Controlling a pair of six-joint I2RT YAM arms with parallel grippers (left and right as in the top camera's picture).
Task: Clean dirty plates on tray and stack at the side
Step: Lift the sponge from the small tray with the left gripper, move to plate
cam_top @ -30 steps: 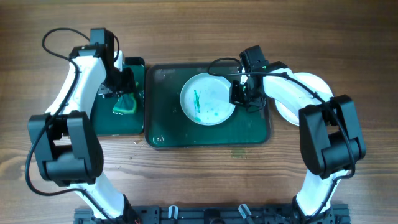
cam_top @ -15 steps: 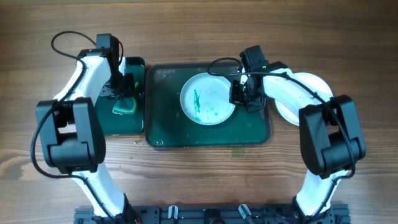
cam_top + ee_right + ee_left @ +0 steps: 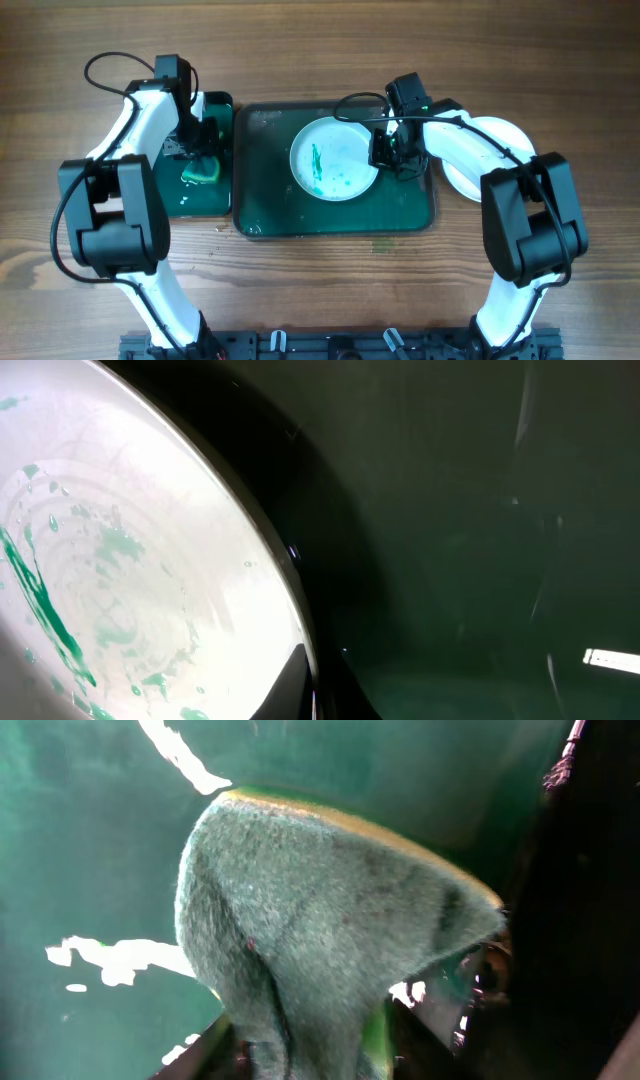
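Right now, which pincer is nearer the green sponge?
Left. The left pincer grips the sponge on the small tray; the right pincer sits at the rim of the plate.

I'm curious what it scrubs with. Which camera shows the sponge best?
The left wrist view: the sponge fills the frame, its fuzzy green surface clear. Overhead shows it only as a small green patch. The right wrist view shows none of it.

Spotted a white plate, teal streak at nine o'clock, teal speckles toward six; dark green tray; fuzzy green sponge edged yellow; brown wood-grain table.
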